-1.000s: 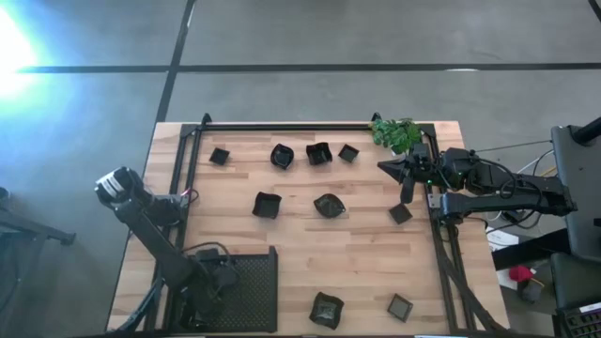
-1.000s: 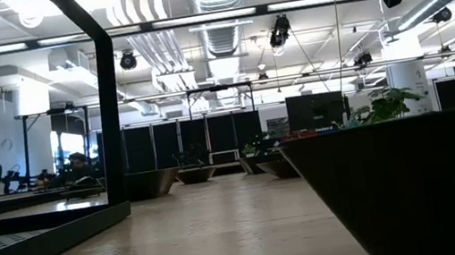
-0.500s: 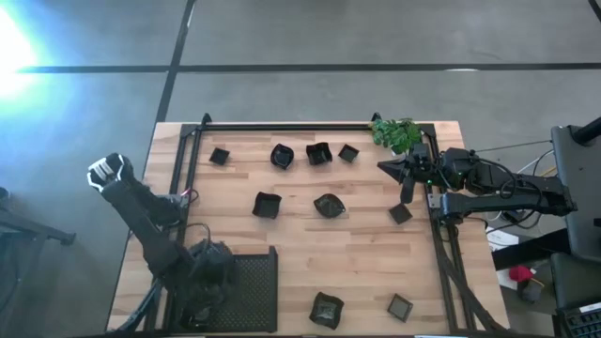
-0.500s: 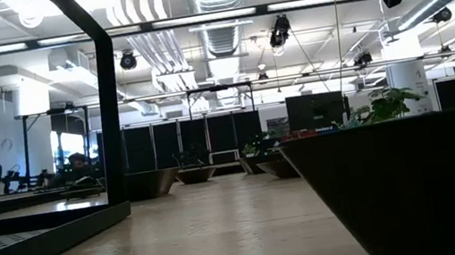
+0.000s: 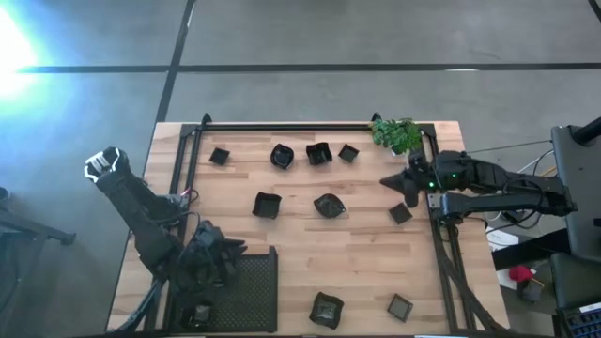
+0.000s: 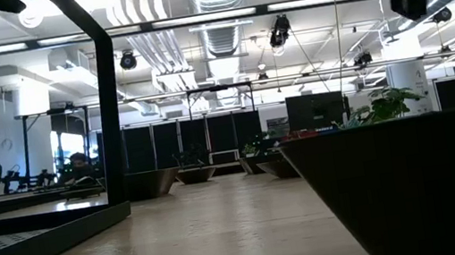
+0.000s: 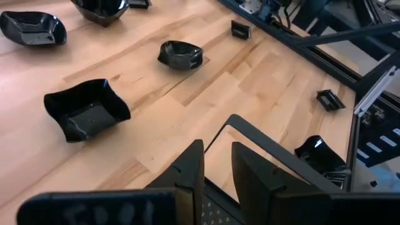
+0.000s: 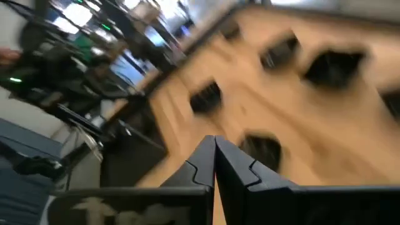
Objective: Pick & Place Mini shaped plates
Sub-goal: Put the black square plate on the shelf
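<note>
**Beside the Tray, an Empty Left Gripper**

Over the far edge of the black mesh tray (image 5: 246, 291), the left gripper (image 5: 208, 258) hangs with its fingers (image 7: 187, 172) a small way apart and nothing between them. One small mini shaped plate lies in the tray, the rest on the wooden table (image 5: 357, 263): four in a row far beyond the tray, by the opposite edge, two midway out from it, one more past those toward the right gripper (image 5: 396, 180), and two level with the tray along its own edge. That right gripper hovers far from the tray, near the green plant (image 5: 395, 134), jaws pressed together and empty. One small plate (image 5: 401, 214) sits just beside it, apart.
</note>
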Action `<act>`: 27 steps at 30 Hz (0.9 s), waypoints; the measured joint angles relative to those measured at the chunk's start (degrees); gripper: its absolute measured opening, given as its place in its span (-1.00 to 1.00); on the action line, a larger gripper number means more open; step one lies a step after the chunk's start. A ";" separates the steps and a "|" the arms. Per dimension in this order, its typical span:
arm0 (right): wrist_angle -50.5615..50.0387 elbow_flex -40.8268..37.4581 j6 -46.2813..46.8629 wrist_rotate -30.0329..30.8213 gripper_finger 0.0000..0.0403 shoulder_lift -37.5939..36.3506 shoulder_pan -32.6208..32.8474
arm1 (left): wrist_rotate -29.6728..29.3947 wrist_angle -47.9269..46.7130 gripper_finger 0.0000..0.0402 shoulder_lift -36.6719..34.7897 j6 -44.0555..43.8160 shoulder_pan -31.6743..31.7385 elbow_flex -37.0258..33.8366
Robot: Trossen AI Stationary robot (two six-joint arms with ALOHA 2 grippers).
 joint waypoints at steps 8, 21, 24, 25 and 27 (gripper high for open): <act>-20.61 0.63 17.98 0.67 -0.96 2.03 0.00 | -2.04 -0.03 -0.63 0.00 0.89 0.37 -0.04; -33.88 0.56 21.76 -0.57 -0.96 12.55 0.00 | -5.09 -0.04 -0.63 0.00 4.08 2.03 -0.04; -33.62 0.56 20.93 -0.71 -0.96 14.98 0.00 | -5.09 -0.04 -0.63 0.00 4.33 2.14 -0.04; -33.61 0.56 20.57 -0.71 -0.96 15.70 0.00 | -5.09 -0.04 -0.63 0.00 4.33 2.14 -0.04; -33.61 0.56 20.19 -0.86 -0.96 16.87 0.00 | -5.09 -0.04 -0.63 0.00 4.35 2.14 -0.04</act>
